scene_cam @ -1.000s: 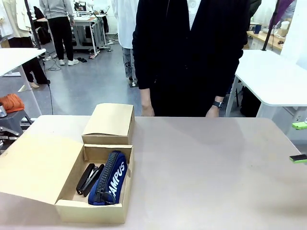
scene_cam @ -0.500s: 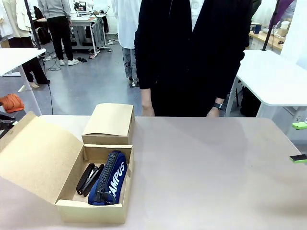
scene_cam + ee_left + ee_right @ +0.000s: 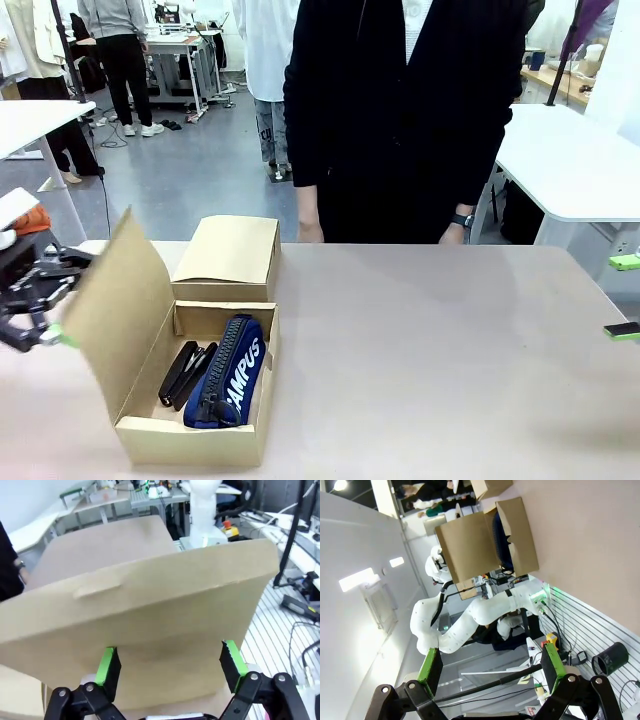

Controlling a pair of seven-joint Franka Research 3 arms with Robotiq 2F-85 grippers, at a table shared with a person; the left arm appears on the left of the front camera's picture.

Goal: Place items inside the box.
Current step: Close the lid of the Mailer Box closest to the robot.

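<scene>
Open brown cardboard box (image 3: 190, 435) sits near-left on the beige table (image 3: 450, 380), its lid flap (image 3: 120, 300) half raised against the left gripper (image 3: 170, 666), jaws spread and empty; inside lie the navy zip pencil case (image 3: 232, 375) beside black staplers (image 3: 185, 372); right gripper (image 3: 490, 667) wide open, empty.

table in front of me (image 3: 450, 380): light brown, bare on the right side
small closed box (image 3: 230, 256): sits just behind the open one, touching it
person across from me (image 3: 405, 120): dark clothes, a watch (image 3: 462, 219) on one wrist
white tables (image 3: 570, 160): I see them off to both sides
floor (image 3: 190, 170): grey
</scene>
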